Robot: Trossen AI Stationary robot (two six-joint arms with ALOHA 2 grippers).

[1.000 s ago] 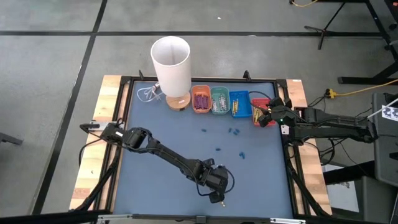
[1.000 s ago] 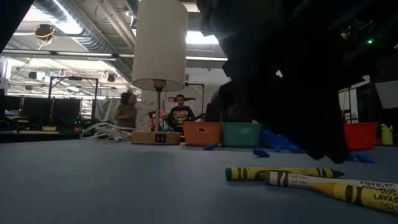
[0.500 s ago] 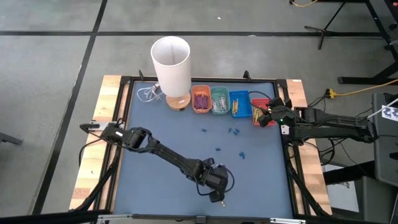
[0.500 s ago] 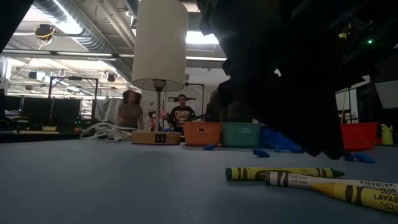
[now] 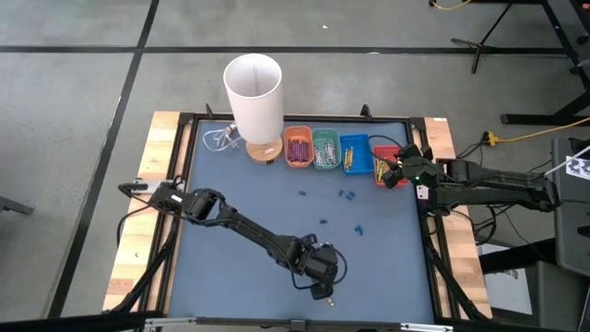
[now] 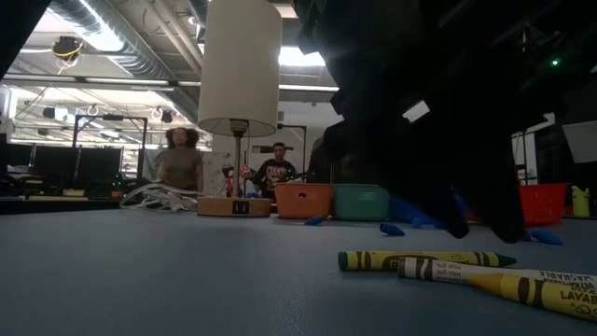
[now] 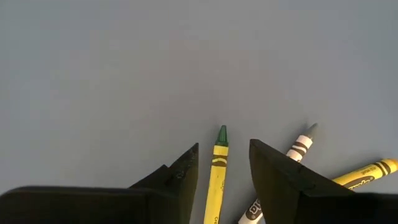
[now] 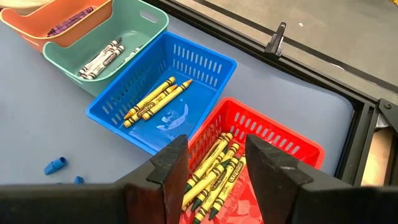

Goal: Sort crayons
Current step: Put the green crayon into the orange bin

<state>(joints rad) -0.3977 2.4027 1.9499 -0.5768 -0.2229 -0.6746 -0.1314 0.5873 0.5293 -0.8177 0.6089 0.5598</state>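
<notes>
At the table's near edge my left gripper (image 5: pixel 322 292) points down at the mat, open. Its fingers stand on either side of a yellow crayon with a green tip (image 7: pixel 217 177), which lies flat, and do not touch it. A white crayon (image 7: pixel 297 151) and another yellow crayon (image 7: pixel 367 172) lie beside it. The low view shows two yellow crayons (image 6: pixel 424 259) flat on the mat in front of the gripper (image 6: pixel 485 233). My right gripper (image 8: pixel 214 163) hangs open over the red basket (image 5: pixel 384 162) at the far right, holding nothing.
A row of small baskets stands at the far edge: orange (image 5: pixel 297 148) with purple crayons, teal (image 5: pixel 324 148) with white ones, blue (image 5: pixel 354 153) and red with yellow ones. A white lamp (image 5: pixel 253 92) stands left of them. Small blue bits (image 5: pixel 346 195) lie mid-table. People stand beyond the table.
My left gripper has opened: in the low view its two fingers now stand apart where they were one dark mass. The crayons on the mat have stayed where they were.
</notes>
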